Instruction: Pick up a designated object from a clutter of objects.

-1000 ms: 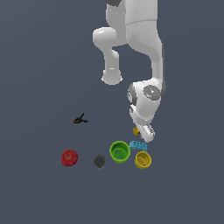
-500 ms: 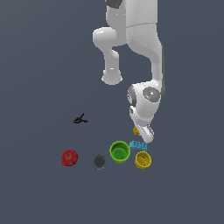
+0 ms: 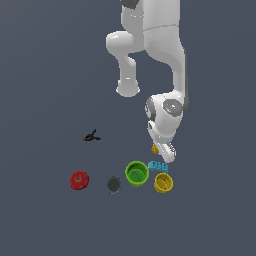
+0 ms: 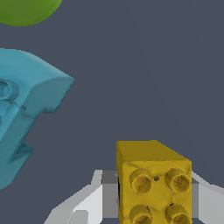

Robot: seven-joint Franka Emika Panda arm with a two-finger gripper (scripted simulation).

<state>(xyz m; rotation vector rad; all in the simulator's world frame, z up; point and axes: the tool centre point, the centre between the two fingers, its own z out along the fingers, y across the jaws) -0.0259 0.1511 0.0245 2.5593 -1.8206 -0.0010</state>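
Observation:
The designated object (image 4: pixel 153 179) is a small mustard-yellow block with round holes in its face. It sits between my gripper's (image 4: pixel 153 194) two pale fingers, which press against both of its sides. In the exterior view the block (image 3: pixel 155 148) shows as a tiny yellow speck at the gripper (image 3: pixel 161 150), low over the floor, just behind the clutter of objects. Whether the block rests on the floor or hangs just above it, I cannot tell.
A light-blue studded brick (image 3: pixel 158 166) (image 4: pixel 22 113) lies close beside the gripper. A green cup (image 3: pixel 136 173) (image 4: pixel 26 8) and a yellow cup (image 3: pixel 163 183) stand near it. A dark grey disc (image 3: pixel 113 185), a red round item (image 3: pixel 79 180) and a black-and-red clamp (image 3: pixel 91 136) lie toward the exterior view's left.

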